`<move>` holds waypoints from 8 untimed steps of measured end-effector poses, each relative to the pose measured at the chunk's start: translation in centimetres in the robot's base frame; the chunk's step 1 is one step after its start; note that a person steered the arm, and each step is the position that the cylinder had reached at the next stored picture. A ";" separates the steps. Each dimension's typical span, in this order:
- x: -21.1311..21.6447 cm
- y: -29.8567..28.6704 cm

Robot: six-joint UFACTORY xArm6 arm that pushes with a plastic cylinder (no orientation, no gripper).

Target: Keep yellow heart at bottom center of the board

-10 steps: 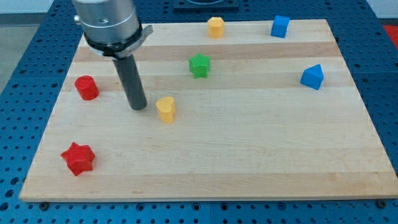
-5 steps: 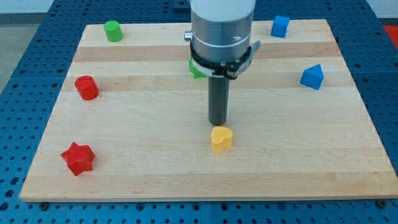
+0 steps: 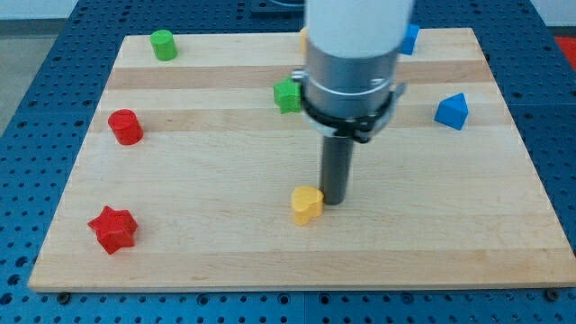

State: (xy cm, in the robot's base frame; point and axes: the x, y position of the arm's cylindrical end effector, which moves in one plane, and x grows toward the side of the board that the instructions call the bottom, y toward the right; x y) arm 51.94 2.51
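The yellow heart (image 3: 306, 204) lies on the wooden board (image 3: 432, 225), about centred from left to right and in the lower half. My tip (image 3: 335, 200) rests on the board right beside the heart, at its right side, touching or nearly touching it. The rod rises from there to the arm's grey body, which covers the top middle of the board.
A green star (image 3: 287, 94) sits just left of the arm body. A green cylinder (image 3: 163, 44) is at top left, a red cylinder (image 3: 125, 127) at left, a red star (image 3: 112, 229) at bottom left. A blue block (image 3: 451, 111) is at right; another blue block (image 3: 411, 38) peeks out at top.
My tip has moved from the board's left to just right of the yellow heart. The heart was pushed right and down, then slightly back left.
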 end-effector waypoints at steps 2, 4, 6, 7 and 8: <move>0.1 -1.4; -1.1 -7.8; 1.1 -12.4; 3.2 -10.9; 4.2 -8.8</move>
State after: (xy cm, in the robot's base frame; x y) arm 56.13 -6.25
